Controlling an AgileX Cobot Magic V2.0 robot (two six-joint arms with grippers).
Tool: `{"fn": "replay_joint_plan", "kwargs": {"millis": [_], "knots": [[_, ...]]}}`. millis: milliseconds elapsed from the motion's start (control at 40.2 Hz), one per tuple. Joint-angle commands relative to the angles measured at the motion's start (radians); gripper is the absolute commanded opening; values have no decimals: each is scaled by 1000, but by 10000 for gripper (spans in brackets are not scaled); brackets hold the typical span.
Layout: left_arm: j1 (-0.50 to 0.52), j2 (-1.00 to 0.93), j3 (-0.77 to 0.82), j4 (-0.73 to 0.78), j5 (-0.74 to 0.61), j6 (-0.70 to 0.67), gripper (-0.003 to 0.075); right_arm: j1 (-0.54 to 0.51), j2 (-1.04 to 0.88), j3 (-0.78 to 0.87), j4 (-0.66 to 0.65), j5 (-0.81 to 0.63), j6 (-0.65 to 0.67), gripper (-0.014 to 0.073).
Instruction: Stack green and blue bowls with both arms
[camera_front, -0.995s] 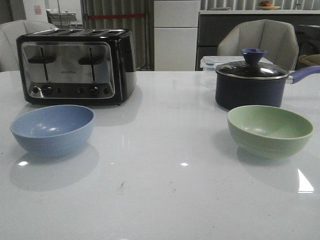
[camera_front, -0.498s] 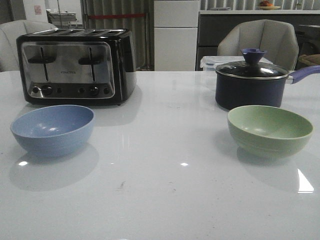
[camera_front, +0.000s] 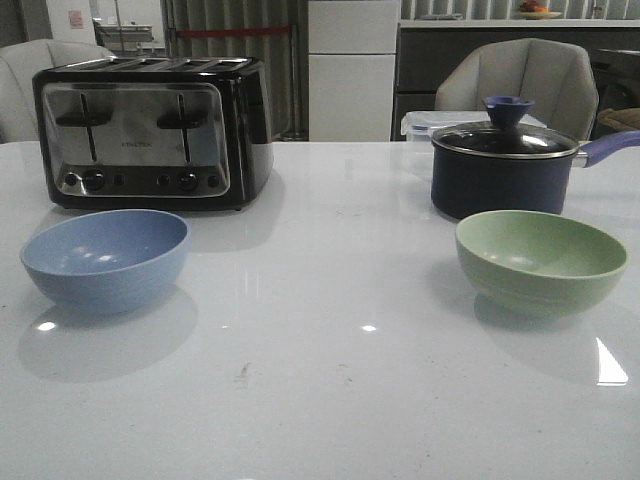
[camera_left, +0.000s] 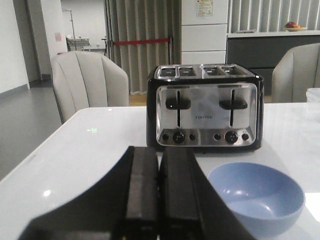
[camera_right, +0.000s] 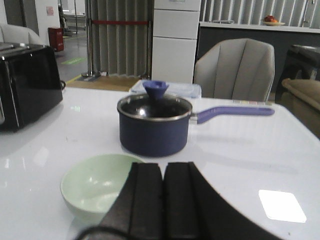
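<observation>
Both the left gripper (camera_left: 159, 200) and right gripper (camera_right: 163, 200) are closed and empty (neither touches anything), so each should open before reaching for the blue bowl (camera_front: 105, 258) and green bowl (camera_front: 541, 260).

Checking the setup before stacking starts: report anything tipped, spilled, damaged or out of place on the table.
Nothing stands out. The blue bowl and the green bowl both sit upright and empty, well apart on the table. The saucepan has its lid seated, and the toaster stands square. No spills or damage show.
</observation>
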Motion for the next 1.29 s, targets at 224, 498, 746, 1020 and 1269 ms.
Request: {"fn": "replay_joint_plan", "kwargs": {"millis": [224, 498, 746, 1020, 1269], "knots": [[2, 75, -357, -8, 40, -9, 98, -5, 99, -382, 3, 96, 3, 23], [2, 286, -562, -8, 326, -9, 98, -5, 314, -586, 3, 313, 3, 23], [2, 415, -564, -8, 478, -9, 98, -5, 462, -585, 3, 478, 3, 23], [2, 516, -564, -8, 557, -9, 98, -5, 583, -538, 3, 515, 3, 23], [2, 543, -564, -29, 557, -9, 98, -5, 627, -527, 3, 537, 3, 23]]}}
